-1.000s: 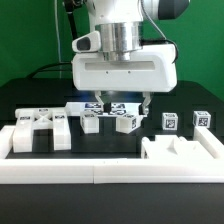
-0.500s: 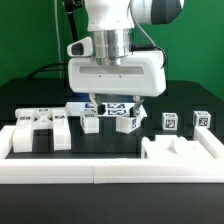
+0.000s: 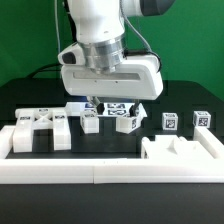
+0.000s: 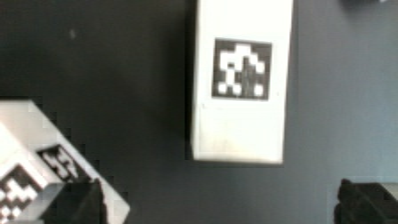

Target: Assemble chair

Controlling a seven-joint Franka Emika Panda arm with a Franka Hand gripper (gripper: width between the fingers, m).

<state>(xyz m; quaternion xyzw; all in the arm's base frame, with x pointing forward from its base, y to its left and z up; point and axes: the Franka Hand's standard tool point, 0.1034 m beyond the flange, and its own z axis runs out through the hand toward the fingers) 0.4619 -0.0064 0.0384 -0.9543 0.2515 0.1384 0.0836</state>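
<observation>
Matte white chair parts with coded tags lie on the black table. An H-shaped frame (image 3: pixel 35 128) is at the exterior view's left, two chunky bars (image 3: pixel 90 119) (image 3: pixel 126 120) are in the middle, and two small cubes (image 3: pixel 171 121) (image 3: pixel 202 118) are at the right. My gripper (image 3: pixel 115 104) hangs tilted just above the middle bars, open and empty. In the wrist view a long tagged bar (image 4: pixel 240 80) lies ahead of the gripper (image 4: pixel 222 205), and another tagged part (image 4: pixel 36 150) sits beside one dark fingertip (image 4: pixel 80 205).
A large white notched block (image 3: pixel 185 152) stands at the front right. A plain white border rail (image 3: pixel 100 172) runs along the table's front, with a short side rail (image 3: pixel 10 138) at the left. A green wall is behind.
The arm has swung toward the exterior view's left and tilted, with the hand lowering slightly. The jaws stay open and the parts have not moved.
</observation>
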